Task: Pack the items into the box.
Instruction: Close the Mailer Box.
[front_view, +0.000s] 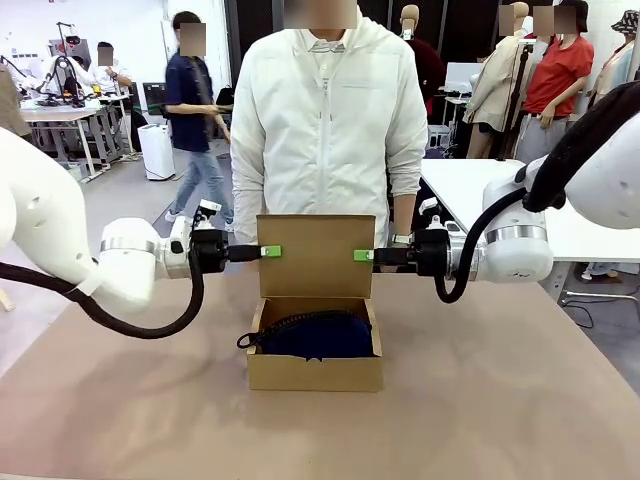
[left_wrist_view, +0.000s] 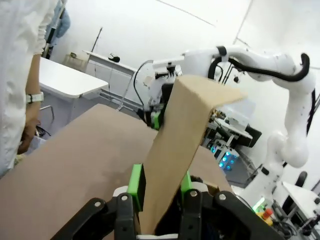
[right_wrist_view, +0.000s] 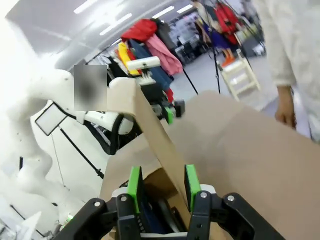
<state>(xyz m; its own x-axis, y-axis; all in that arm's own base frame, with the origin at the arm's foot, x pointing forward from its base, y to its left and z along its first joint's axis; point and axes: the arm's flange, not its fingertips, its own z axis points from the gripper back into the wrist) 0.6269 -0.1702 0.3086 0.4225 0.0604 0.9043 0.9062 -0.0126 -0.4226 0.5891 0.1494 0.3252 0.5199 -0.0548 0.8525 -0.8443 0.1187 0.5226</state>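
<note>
The brown cardboard box (front_view: 315, 372) stands mid-table with its lid flap (front_view: 316, 255) raised upright. The navy-blue pouch (front_view: 318, 335) lies inside, its pull loop hanging over the left wall. The stapler is hidden. My left gripper (front_view: 268, 252) is shut on the flap's left edge, and my right gripper (front_view: 362, 255) is shut on its right edge. In the left wrist view the lid flap (left_wrist_view: 182, 140) rises between the green pads (left_wrist_view: 135, 181) of the left gripper (left_wrist_view: 160, 184). In the right wrist view the lid flap (right_wrist_view: 155, 135) runs between the right gripper's (right_wrist_view: 163, 184) pads (right_wrist_view: 192, 181).
A person in a white jacket (front_view: 325, 120) stands right behind the box at the far edge, arms hanging down. The brown table (front_view: 500, 400) lies bare on both sides of the box. White tables and other people are farther back.
</note>
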